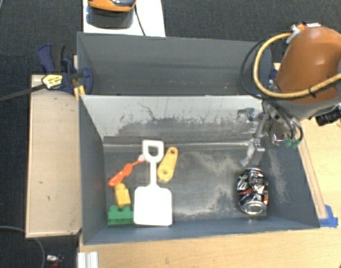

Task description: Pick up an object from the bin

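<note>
Logging one crushed drink can [252,191], silver with red and dark print, lying on the grey bin [209,175] floor. Taking it as the reference mark for everything below.

Seeing the gripper [250,156] hanging just behind the can, on the side toward the back wall, pointing down, with a narrow gap showing between the two. Not managing to tell whether the claw is wide or narrow, the metal parts overlapping from this angle.

Noting the orange cover [311,60] sitting up and to the right of the can, over the bin's right rim. Also noting a yellow-and-black cable [259,66] looping round the cover's left side.

Finding the other things well to the left of the can, grouped together:
- Recording a white toy shovel [152,197], blade toward the front wall and handle pointing back.
- Recording a yellow tag-shaped piece [167,164] just beside the shovel's handle, on the side facing the can.
- Recording an orange piece [122,174] on the shovel's far side from the can, reaching up to the handle.
- Recording a small yellow block [122,195] and a green block [119,215] farthest left of the can, the green one nearer the front wall.
</note>
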Tool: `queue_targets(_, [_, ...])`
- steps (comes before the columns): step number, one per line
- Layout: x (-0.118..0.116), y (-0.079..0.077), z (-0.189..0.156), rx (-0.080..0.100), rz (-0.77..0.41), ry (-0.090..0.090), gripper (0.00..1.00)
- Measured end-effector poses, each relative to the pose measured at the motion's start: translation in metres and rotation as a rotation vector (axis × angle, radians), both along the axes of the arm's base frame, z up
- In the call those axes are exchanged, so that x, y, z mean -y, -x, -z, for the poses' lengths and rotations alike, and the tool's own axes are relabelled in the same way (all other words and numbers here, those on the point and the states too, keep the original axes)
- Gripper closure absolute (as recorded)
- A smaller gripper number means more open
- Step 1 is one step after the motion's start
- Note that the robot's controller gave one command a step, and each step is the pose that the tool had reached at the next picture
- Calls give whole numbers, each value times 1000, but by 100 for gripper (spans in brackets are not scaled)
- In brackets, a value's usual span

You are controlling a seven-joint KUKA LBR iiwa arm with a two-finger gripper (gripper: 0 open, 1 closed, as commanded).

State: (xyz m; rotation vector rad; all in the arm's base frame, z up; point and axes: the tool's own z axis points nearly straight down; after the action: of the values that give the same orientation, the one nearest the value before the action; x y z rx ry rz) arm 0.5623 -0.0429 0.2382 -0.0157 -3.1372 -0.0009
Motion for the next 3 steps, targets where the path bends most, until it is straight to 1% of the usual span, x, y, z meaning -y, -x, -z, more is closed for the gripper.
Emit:
queue_targets(1, [0,-1,-4,8,-1,1,0])
queue_targets(2, [54,20,89,12,-86,2,0])
queue_targets(3, [107,64,88,23,-142,4,0])
